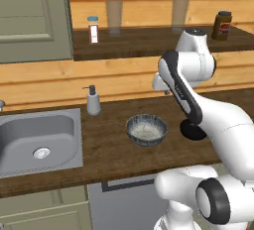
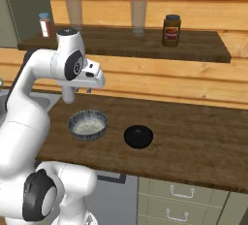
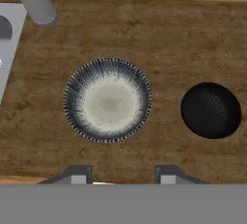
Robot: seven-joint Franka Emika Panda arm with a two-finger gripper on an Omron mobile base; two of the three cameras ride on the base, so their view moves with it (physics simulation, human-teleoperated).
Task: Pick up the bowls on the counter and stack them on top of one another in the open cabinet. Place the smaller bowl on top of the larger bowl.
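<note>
Fingertips of my gripper [image 3: 120, 172] sit spread and empty, high over the larger bowl [image 3: 107, 100], probably lining up for a rim grasp. Smaller bowl [image 3: 211, 110] rests apart beside it on the counter [image 3: 159, 39]. Open cabinet [image 2: 145, 44] shelf above holds a jar [image 2: 171, 30] and shaker [image 1: 93, 29]; labels unreadable. Soap dispenser [image 1: 93, 100] stands by the sink [image 1: 30, 140].

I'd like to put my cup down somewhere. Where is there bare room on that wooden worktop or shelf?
The counter is bare to the right of the black bowl, and along its front edge. The shelf board is free between the spice shaker and the brown jar. It is crowded around the grey bowl, soap dispenser and sink.
</note>
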